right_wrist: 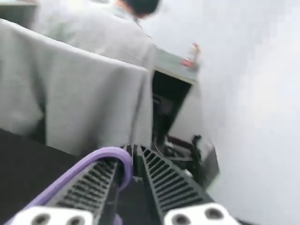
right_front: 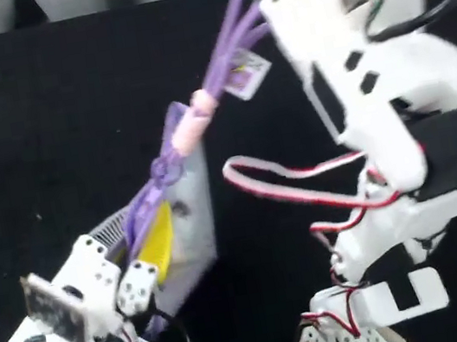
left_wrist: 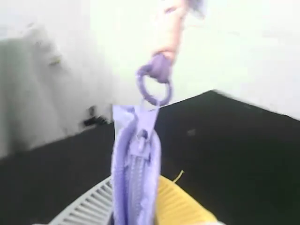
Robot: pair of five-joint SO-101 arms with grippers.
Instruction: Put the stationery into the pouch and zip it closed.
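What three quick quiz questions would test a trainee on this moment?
1. True or false: neither hand is touching the pouch or its purple strap.
2. What is the right hand shut on? A. the purple strap B. a pencil C. a ruler
3. Fill in: the bead threaded on the strap is ____ in colour.

Key: 1 false; 2 A; 3 pink.
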